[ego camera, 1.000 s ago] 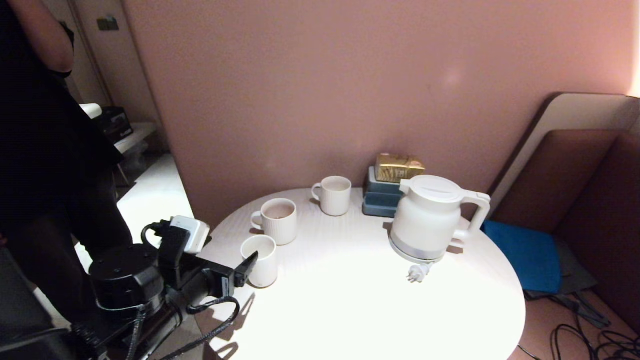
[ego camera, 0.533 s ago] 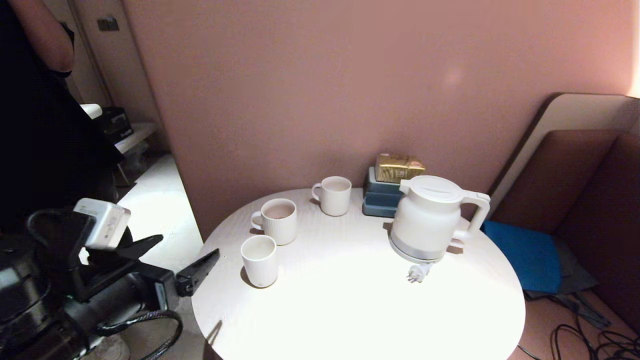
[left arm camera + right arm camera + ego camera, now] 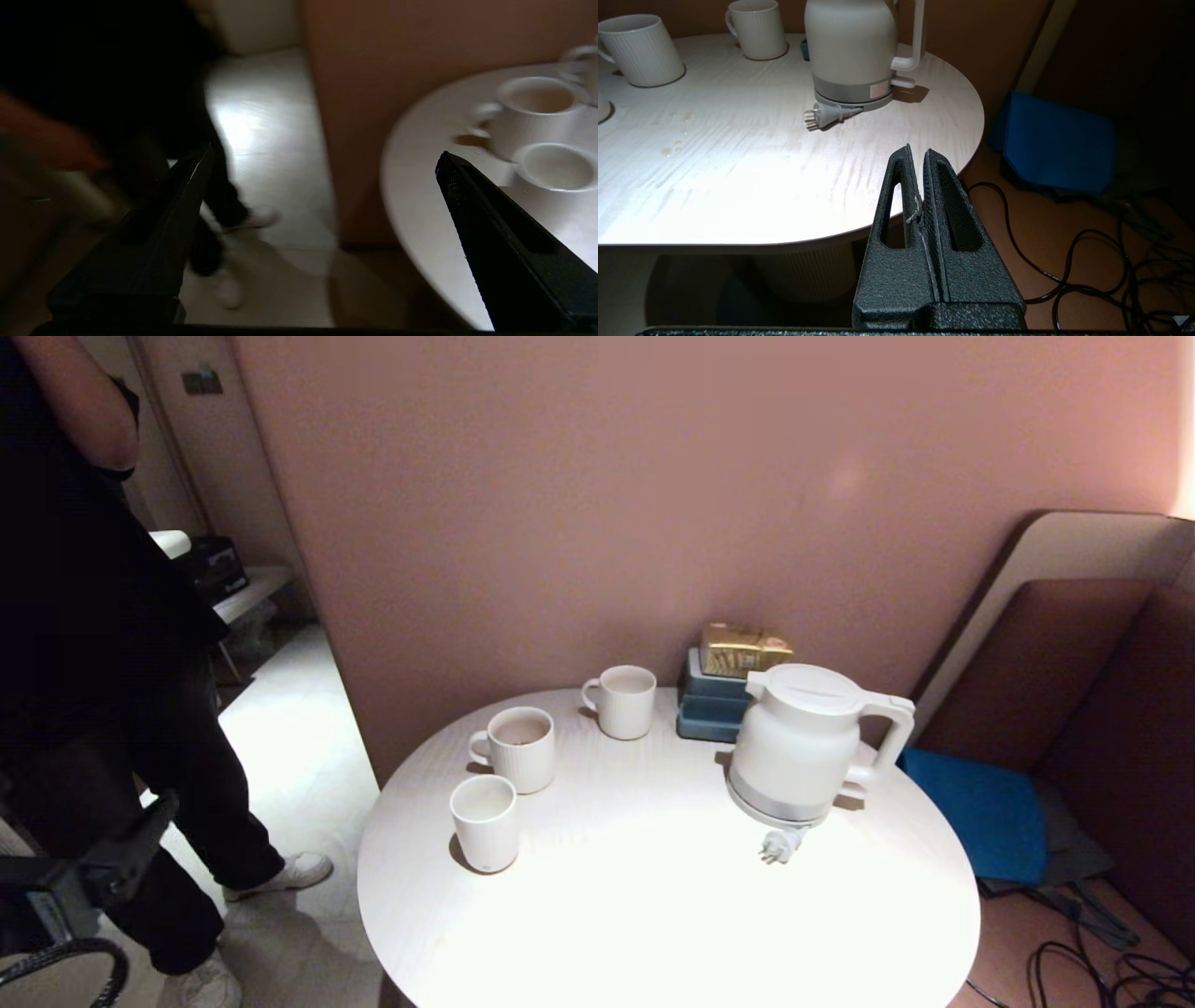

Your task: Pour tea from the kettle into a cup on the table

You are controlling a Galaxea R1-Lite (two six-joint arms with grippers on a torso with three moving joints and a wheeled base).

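The white kettle (image 3: 801, 744) stands upright on the right half of the round white table (image 3: 653, 915), handle to the right, its plug (image 3: 780, 846) lying in front of it. Three white cups sit on the left: a near one (image 3: 485, 822), a ribbed one (image 3: 519, 748) with brownish tea (image 3: 520, 732) inside, and a far one (image 3: 624, 701). My left gripper (image 3: 323, 156) hangs open and empty off the table's left edge, over the floor; one of its fingers (image 3: 131, 851) shows in the head view. My right gripper (image 3: 917, 151) is shut and empty, low at the table's near right edge, short of the kettle (image 3: 852, 46).
A person in dark clothes (image 3: 84, 616) stands at the left beside the table, with white shoes (image 3: 294, 873) on the floor. A gold box on blue tins (image 3: 728, 686) sits behind the kettle against the pink wall. A blue cushion (image 3: 980, 812) and cables (image 3: 1092, 971) lie at the right.
My left arm has drawn back from beside the near cup, up and to the left, away from the table and mostly out of the head view. Its jaws stayed open. Cups and kettle have not moved.
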